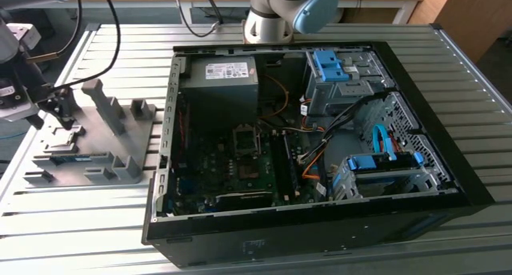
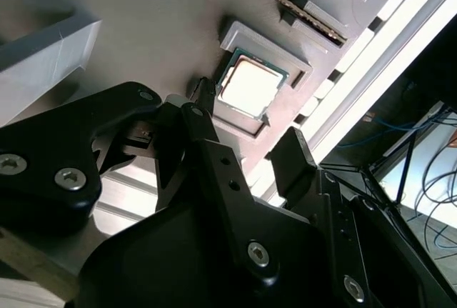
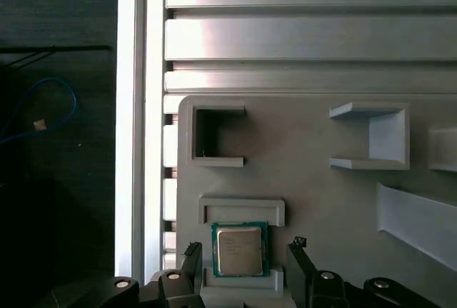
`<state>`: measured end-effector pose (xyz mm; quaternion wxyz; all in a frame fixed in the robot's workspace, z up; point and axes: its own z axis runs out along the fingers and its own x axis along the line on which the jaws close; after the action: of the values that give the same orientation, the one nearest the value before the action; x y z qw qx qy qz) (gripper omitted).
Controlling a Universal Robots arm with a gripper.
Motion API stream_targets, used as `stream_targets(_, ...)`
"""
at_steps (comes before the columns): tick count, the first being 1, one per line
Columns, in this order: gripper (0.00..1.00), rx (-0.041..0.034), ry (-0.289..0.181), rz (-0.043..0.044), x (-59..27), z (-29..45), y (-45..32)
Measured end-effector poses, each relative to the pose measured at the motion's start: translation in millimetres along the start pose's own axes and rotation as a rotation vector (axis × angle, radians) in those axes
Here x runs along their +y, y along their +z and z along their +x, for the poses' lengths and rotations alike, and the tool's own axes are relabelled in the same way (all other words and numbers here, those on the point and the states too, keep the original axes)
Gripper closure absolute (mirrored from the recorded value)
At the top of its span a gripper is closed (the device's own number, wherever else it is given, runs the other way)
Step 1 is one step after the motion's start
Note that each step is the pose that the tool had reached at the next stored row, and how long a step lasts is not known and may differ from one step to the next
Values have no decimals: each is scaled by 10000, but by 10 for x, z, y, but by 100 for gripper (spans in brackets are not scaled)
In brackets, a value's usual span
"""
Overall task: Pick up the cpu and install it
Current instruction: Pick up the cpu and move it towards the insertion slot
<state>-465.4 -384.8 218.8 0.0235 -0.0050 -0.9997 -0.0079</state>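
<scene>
The cpu (image 3: 239, 249), seated in the grey holder (image 3: 321, 194), is flanked by the parted fingers of the gripper (image 3: 243, 246), not yet clamped.

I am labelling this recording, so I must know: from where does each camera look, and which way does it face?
Exterior view: off the arm, high, looking down at the open black computer case and grey plastic parts tray; the arm's base joint and tool show.
First wrist view: on the wrist, facing straight down onto the tray; the open tool shows its fingertips.
Second wrist view: on the wrist, facing slantwise along the black tool.
Both wrist views share the small square silver-topped cpu, in its pocket between the fingertips.
</scene>
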Motion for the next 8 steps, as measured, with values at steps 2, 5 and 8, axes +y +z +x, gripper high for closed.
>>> stream_targets(2,42,-1,0,0,0,-1,12)
stream_targets(5,42,-1,0,-1,0,-2,34)
stream_targets(8,42,0,0,0,-1,-2,53)
